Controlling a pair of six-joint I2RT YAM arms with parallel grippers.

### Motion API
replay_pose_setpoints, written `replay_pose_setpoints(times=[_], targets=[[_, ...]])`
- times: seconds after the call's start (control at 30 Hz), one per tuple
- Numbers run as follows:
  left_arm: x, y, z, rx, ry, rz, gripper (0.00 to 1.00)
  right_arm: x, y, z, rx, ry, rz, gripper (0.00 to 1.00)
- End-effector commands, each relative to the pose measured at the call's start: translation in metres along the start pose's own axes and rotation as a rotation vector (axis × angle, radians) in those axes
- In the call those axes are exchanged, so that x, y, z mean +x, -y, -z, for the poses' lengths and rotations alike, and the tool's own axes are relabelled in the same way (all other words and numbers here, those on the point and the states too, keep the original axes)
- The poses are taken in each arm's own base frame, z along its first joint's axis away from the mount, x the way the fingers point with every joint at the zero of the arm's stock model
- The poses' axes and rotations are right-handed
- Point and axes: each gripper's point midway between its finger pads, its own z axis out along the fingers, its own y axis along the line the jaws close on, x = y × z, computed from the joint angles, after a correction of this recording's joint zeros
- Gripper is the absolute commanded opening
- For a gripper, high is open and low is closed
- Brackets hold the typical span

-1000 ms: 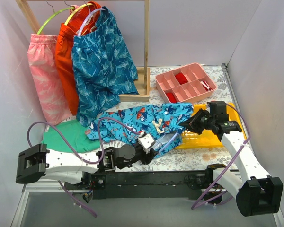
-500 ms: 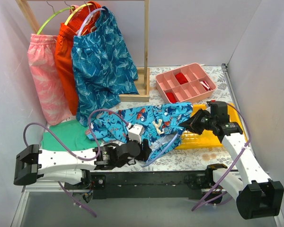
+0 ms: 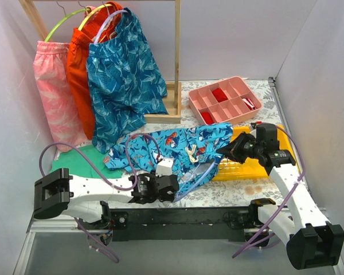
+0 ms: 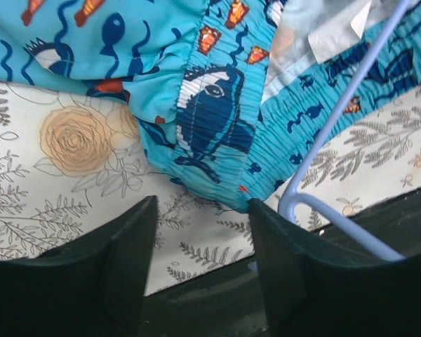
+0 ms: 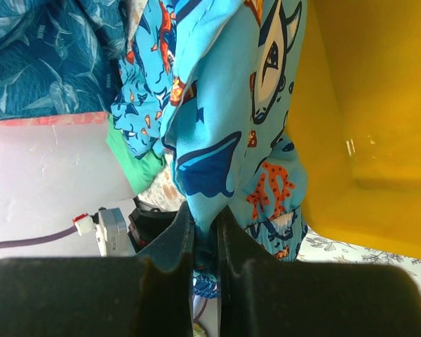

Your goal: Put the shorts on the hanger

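Top external view gives you the shorts (image 3: 178,146) lying crumpled on the flowered table (image 3: 235,192), just left of the yellow tray (image 3: 253,166), with their right end touching the tray's left edge. Your right gripper (image 3: 229,150) sits at that same left edge of the tray. The right wrist view shows its two fingers pinched tight together with a fold of the blue shark-print cloth clamped between them and the tray wall close beside.

Your left gripper (image 4: 203,203) is farther left of the tray, low at the near hem of the shorts. Its fingers stand wide apart and hold nothing. The gathered waistband hangs just above the gap, and its lowest corner reaches the tip of one finger; you probably have contact there, though the angle is too steep to be sure.

The hanger (image 4: 340,112) sits in the waistband opening of the shorts, between the left gripper and the tray. One thin pale arm crosses over the waistband, then bends sharply at the table's near edge. Neither gripper has hold of it.
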Motion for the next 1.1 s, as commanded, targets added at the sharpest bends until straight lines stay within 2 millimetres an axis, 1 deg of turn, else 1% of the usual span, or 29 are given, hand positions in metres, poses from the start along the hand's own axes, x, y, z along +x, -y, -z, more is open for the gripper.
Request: replay_pose_setpoints(times=[0.0,0.03,0.07,0.1,0.13,0.17,0.2,0.23,0.27,0.3,0.37,0.4,0.6,0.7,0.77,0.9,1.03,1.07], targets=[[-0.028,0.001,-0.003,0.011,0.071,0.052,0.49,-0.002,-0.023,0.007,-0.096,0.014,0.006,0.01],[-0.030,-0.002,-0.006,0.013,0.067,0.064,0.47,-0.004,-0.024,0.008,-0.096,0.026,-0.009,0.01],[-0.024,0.000,-0.010,0.035,0.046,0.066,0.40,-0.005,-0.026,0.009,-0.099,0.033,-0.015,0.01],[-0.021,-0.002,-0.012,0.035,0.037,0.064,0.36,-0.006,-0.028,0.010,-0.102,0.040,-0.021,0.01],[-0.020,-0.005,-0.014,0.035,0.029,0.077,0.32,-0.008,-0.029,0.011,-0.103,0.053,-0.030,0.01],[-0.013,-0.009,-0.017,0.029,0.016,0.083,0.27,-0.011,-0.031,0.011,-0.105,0.064,-0.046,0.01],[-0.010,-0.010,-0.017,0.035,0.005,0.091,0.16,-0.013,-0.035,0.013,-0.113,0.076,-0.051,0.01],[-0.011,-0.011,-0.015,0.043,0.009,0.118,0.11,-0.015,-0.037,0.014,-0.117,0.087,-0.055,0.01],[-0.008,-0.014,-0.014,0.044,0.003,0.125,0.08,-0.018,-0.041,0.015,-0.125,0.094,-0.064,0.01],[-0.003,-0.019,-0.014,0.039,-0.005,0.133,0.00,-0.021,-0.046,0.017,-0.133,0.105,-0.067,0.01],[-0.002,-0.025,-0.009,0.041,-0.002,0.172,0.00,-0.025,-0.050,0.017,-0.138,0.119,-0.079,0.01],[0.003,-0.030,-0.009,0.032,-0.007,0.180,0.00,-0.029,-0.057,0.020,-0.156,0.132,-0.083,0.01],[-0.005,-0.037,0.010,0.054,0.026,0.263,0.00,-0.050,-0.071,0.025,-0.159,0.218,-0.107,0.01],[-0.011,-0.034,0.021,0.082,0.035,0.297,0.00,-0.058,-0.077,0.028,-0.165,0.250,-0.106,0.01],[-0.016,-0.029,0.029,0.109,0.037,0.312,0.00,-0.062,-0.077,0.027,-0.155,0.264,-0.110,0.01],[-0.034,-0.017,0.050,0.174,0.055,0.333,0.00,-0.068,-0.081,0.028,-0.166,0.284,-0.112,0.01],[-0.052,-0.013,0.072,0.209,0.089,0.364,0.00,-0.073,-0.085,0.031,-0.162,0.309,-0.108,0.01],[-0.054,-0.015,0.076,0.207,0.092,0.365,0.00,-0.072,-0.086,0.032,-0.163,0.308,-0.104,0.01]])
